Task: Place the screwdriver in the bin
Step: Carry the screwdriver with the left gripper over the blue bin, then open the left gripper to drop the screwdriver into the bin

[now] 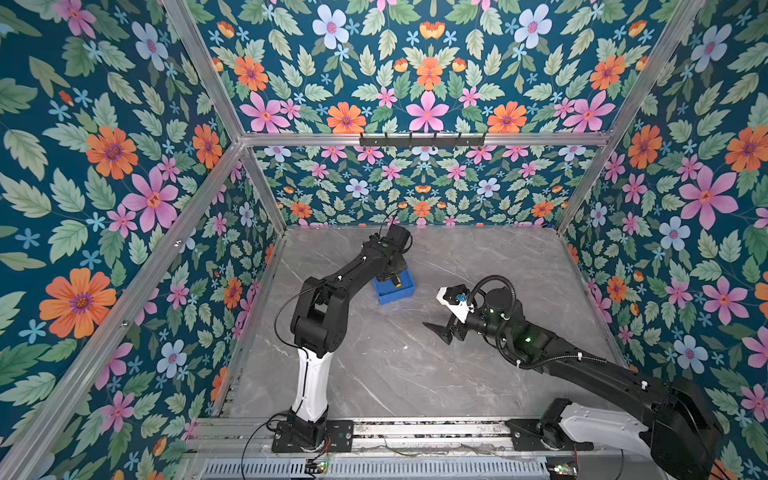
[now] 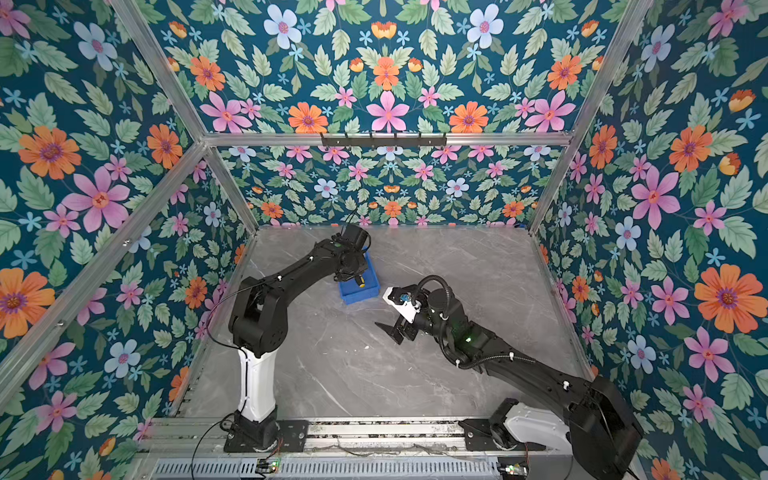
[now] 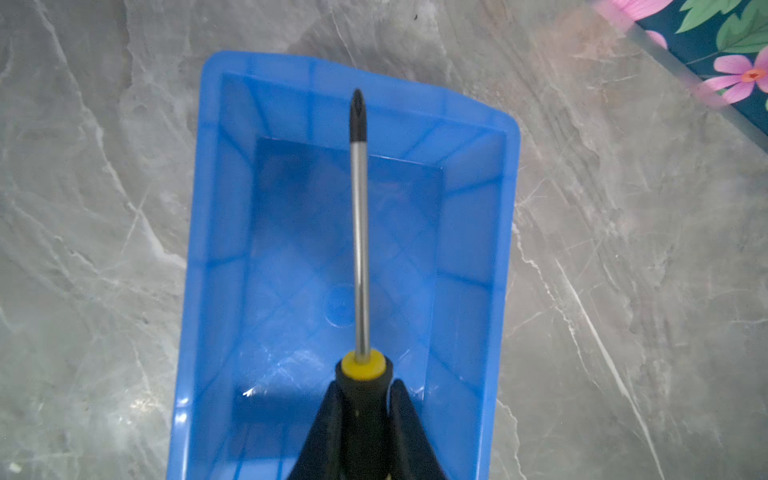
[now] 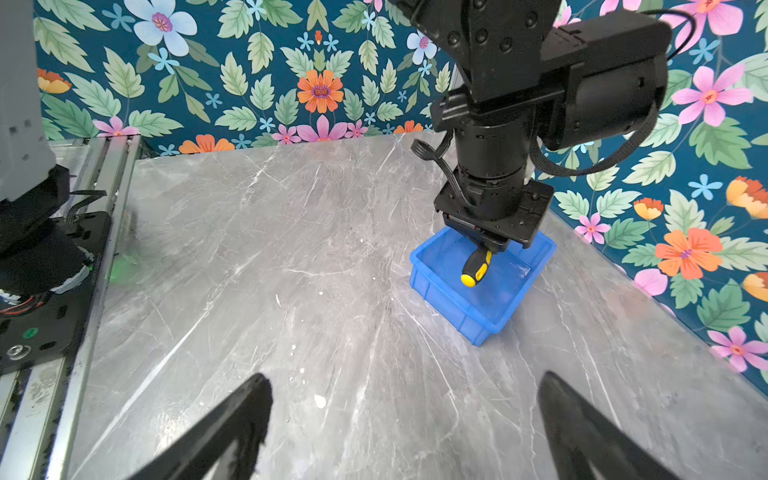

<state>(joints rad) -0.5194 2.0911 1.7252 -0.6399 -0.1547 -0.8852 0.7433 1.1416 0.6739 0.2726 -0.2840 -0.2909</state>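
Left wrist view gives us the left pincer [image 3: 365, 388] clenched on the black-and-yellow handle of the screwdriver [image 3: 360, 232], which is held over the inside of the blue bin [image 3: 216, 249], its tip above one end wall. We see the bin resting on the grey surface [image 4: 291, 249]. Our right pincer [image 4: 404, 377] stands released, jaws wide, well apart from the bin.

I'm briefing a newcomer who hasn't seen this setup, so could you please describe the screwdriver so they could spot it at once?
On the grey marble table, find the blue bin under the left arm. The left gripper holds the screwdriver over it by the handle. Nothing else there is yellow and black with a thin metal shaft.
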